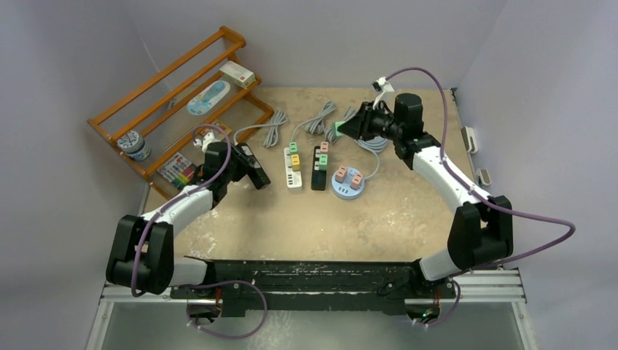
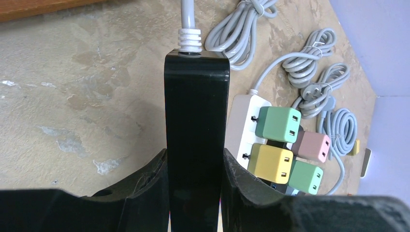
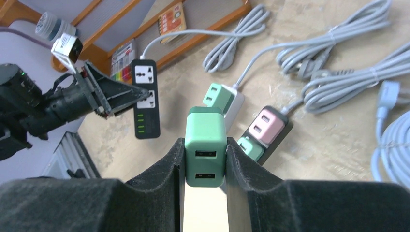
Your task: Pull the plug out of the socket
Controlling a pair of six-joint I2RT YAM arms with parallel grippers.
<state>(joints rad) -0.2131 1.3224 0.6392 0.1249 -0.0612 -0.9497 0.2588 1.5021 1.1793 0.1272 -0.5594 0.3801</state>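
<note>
My right gripper [image 3: 205,169] is shut on a green plug [image 3: 205,140], a cube with two USB slots facing the camera. It hangs in the air at the back of the table [image 1: 337,130], apart from every socket. My left gripper [image 2: 196,183] is shut on a black socket strip [image 2: 197,121] with a grey cord, held off the table at the left [image 1: 251,166]. In the right wrist view that black strip [image 3: 144,96] shows bare outlets with no plug in them.
A white strip [image 1: 293,166] carries a green and a yellow plug. Next to it lie another black strip [image 1: 319,168] with pink and green plugs, and a round blue socket [image 1: 347,182] with pink plugs. Coiled grey cables [image 1: 321,117] lie behind. A wooden rack [image 1: 182,95] stands at the back left.
</note>
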